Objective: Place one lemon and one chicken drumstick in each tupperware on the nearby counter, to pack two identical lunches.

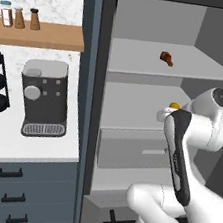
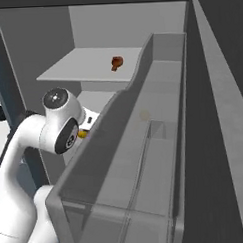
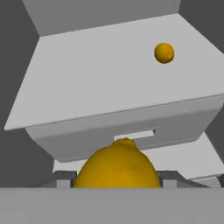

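The end effector (image 3: 117, 181) was closed about a lemon (image 3: 117, 168), which filled the near bottom of the hand view between the two finger tips. In the left base view the same hand sat inside the open fridge, over the middle shelf (image 1: 135, 104), with a sliver of yellow showing just above the wrist. A second lemon (image 3: 164, 53) lay far back and to the right on that shelf, well apart from the held one. One chicken drumstick (image 1: 166, 58) lay on the upper shelf (image 1: 142, 55).

The main risk, as I judged it, was on the way out: the arm was folded tightly within the fridge opening, and a wide swing toward the counter (image 1: 8, 138) on the left could knock the lemon against the frame or the fridge door (image 2: 145, 157) and dislodge it. The fruit is round and smooth, so a light grip might let it roll out.

The hand view alone made the grasp plain; the base views hid the fingers behind the arm. The left base view showed the counter with its coffee machine (image 1: 43, 98), while the right base view showed the door's shelves close on the right. No tupperware could be seen.
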Robot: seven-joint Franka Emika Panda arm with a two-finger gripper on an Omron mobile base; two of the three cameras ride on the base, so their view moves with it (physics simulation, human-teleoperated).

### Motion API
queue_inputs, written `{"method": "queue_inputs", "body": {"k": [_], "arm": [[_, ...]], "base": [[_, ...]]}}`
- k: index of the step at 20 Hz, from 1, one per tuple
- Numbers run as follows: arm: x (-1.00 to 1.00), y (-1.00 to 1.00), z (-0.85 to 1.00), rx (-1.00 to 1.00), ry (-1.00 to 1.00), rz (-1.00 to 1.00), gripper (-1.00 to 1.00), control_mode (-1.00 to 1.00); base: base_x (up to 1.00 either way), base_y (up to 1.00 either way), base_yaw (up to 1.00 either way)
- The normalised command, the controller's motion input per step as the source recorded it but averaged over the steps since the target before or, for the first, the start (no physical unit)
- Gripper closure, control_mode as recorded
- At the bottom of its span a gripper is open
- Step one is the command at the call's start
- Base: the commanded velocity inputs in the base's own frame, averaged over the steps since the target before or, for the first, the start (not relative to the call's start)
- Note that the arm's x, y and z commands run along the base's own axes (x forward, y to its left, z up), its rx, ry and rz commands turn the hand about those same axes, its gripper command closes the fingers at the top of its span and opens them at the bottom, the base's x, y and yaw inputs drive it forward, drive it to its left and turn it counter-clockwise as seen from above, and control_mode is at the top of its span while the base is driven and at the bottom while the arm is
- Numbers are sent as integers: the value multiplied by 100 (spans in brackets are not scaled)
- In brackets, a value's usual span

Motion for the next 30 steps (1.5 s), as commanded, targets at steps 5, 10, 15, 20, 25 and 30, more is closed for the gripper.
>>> {"method": "queue_inputs", "body": {"k": [5, 10, 15, 20, 25, 30], "arm": [[-80, 22, 7, -6, -1, 5, 100, 100], [0, 0, 0, 0, 0, 0, 100, 100], [0, 0, 0, 0, 0, 0, 100, 100], [0, 0, 0, 0, 0, 0, 100, 100], [0, 0, 0, 0, 0, 0, 100, 100], [0, 0, 0, 0, 0, 0, 100, 100]], "base": [[-20, 6, 3], [-100, 58, 20], [-47, 96, 16], [66, 100, -1], [96, 100, -6], [86, 100, -11]]}}
